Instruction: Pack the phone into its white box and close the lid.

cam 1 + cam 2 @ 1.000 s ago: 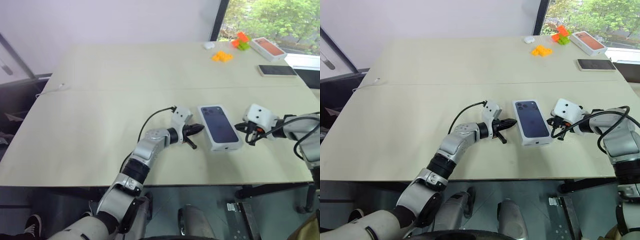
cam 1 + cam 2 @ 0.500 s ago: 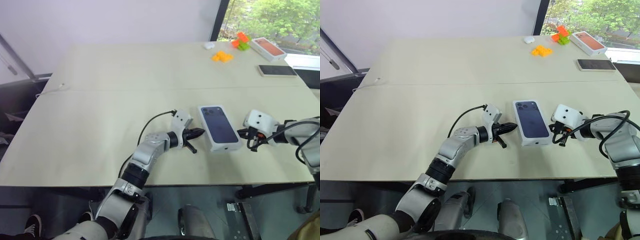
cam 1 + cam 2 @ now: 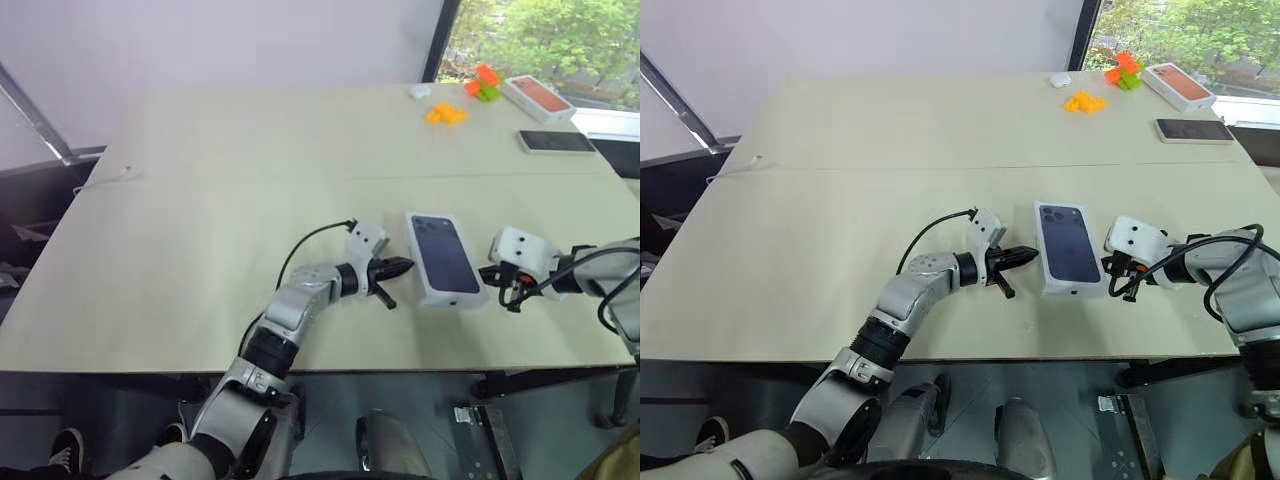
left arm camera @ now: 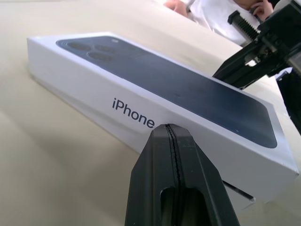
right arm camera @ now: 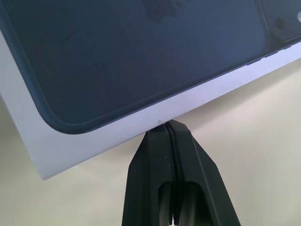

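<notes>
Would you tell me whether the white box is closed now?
Not fully: the lid with the phone picture sits not yet fully down over the white box, flat on the table.

The word "iPhone" is printed in dark letters along the long white side wall of the lid [image 4: 141, 101]; I can read no other text anywhere.

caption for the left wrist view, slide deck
Shut left gripper at the long side of the not fully closed white box, right gripper on the far side.

Left hand [image 4: 172, 133] closed, tip against white box [image 4: 94, 87] side; lid on.
</notes>
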